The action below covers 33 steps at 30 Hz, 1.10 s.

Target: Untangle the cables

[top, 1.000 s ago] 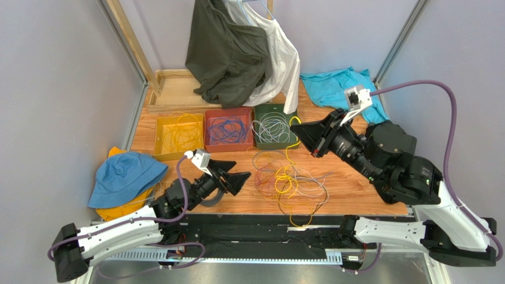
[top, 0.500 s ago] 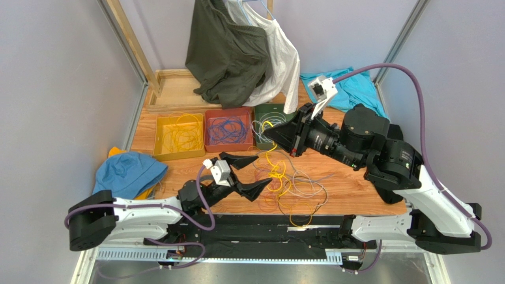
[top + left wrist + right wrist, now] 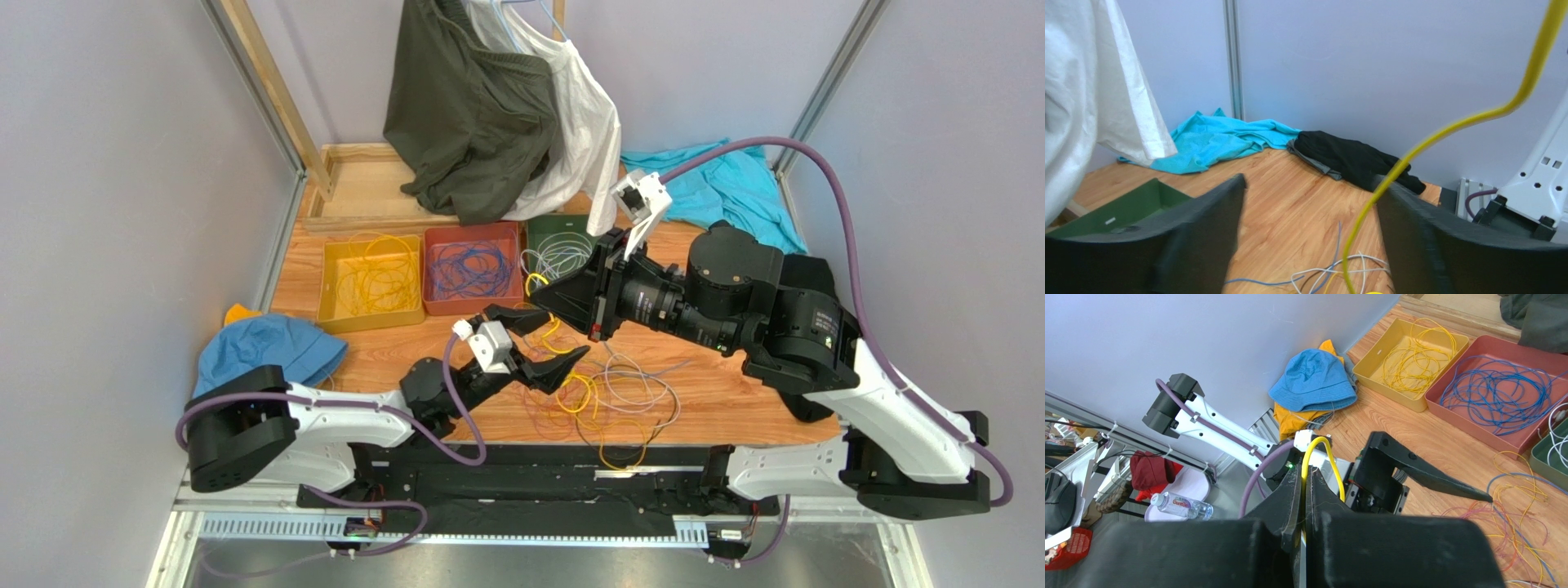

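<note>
Here the right tool is pinched shut on a yellow cable, holding it up above the tangle on the surface. In the left wrist view the strand runs from 1 o'clock down to 6, passing between the wide-spread jaws of the left tool. That makes the left arm the nearer one for a lower grip.

The white-and-black left arm lies low, reaching rightward, its black 2-finger left gripper spread wide. The right arm stretches leftward above it, the right gripper pinched on a thin yellow cable.
</note>
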{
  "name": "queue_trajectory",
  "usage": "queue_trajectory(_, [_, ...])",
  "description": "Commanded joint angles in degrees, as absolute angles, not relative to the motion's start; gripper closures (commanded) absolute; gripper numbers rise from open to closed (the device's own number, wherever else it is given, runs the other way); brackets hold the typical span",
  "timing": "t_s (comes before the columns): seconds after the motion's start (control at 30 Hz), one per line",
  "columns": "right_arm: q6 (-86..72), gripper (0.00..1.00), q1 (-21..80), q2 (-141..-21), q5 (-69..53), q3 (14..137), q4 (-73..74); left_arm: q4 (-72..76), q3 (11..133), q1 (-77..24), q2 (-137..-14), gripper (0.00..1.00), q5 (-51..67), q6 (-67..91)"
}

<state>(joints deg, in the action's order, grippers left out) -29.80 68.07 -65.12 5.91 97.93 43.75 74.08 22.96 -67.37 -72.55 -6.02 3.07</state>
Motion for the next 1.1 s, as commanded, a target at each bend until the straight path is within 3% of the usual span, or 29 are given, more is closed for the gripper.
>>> queue_trajectory(0.0, [-30.1, 1.0, 68.4, -64.2, 5.0, 98.8, 42.9, 78.0, 25.1, -67.5, -74.9, 0.32, -4.0, 2.6])
queue_trajectory(0.03, [-29.7, 1.0, 68.4, -63.7, 5.7, 98.5, 43.1, 77.9, 25.0, -67.5, -75.0, 0.42, -4.2, 2.8])
queue_trajectory(0.07, [-29.4, 1.0, 68.4, -63.3, 5.9, 98.2, 43.1, 77.4, 24.7, -67.4, -74.4, 0.68, -5.7, 3.2])
queue_trajectory(0.1, [-29.3, 0.99, 68.5, -62.8, 6.2, 97.6, 43.1, 76.9, 24.3, -67.4, -73.7, 0.85, -6.6, 3.4])
queue_trajectory(0.13, [-29.0, 0.86, 68.4, -61.4, 7.1, 96.1, 42.9, 75.9, 24.0, -67.4, -72.4, 1.0, -8.0, 3.7])
queue_trajectory(0.17, [-28.4, 0.75, 68.4, -60.4, 7.8, 94.8, 42.7, 71.7, 23.6, -67.4, -68.4, 1.0, -10.3, 4.3])
queue_trajectory(0.2, [-28.1, 0.58, 68.4, -59.2, 8.9, 93.3, 42.7, 68.5, 23.8, -67.4, -65.9, 1.0, -11.2, 4.4])
queue_trajectory(0.4, [-27.6, 0.37, 68.3, -45.4, 23.5, 73.2, 38.8, 25.6, 37.9, -66.7, -44.2, 1.0, -21.3, 9.7])
queue_trajectory(0.53, [-26.9, 0.35, 68.4, -36.3, 26.7, 60.7, 30.2, 9.0, 48.3, -66.4, -39.7, 1.0, -21.0, 10.8])
queue_trajectory(0.7, [-26.2, 0.35, 68.4, -36.6, 20.6, 52.0, 20.7, -1.9, 60.7, -66.4, -41.5, 1.0, -18.4, 11.7])
queue_trajectory(1.07, [-26.1, 0.35, 68.4, -43.9, 9.6, 51.0, 4.7, -2.7, 62.3, -66.4, -44.4, 1.0, -17.8, 12.1])
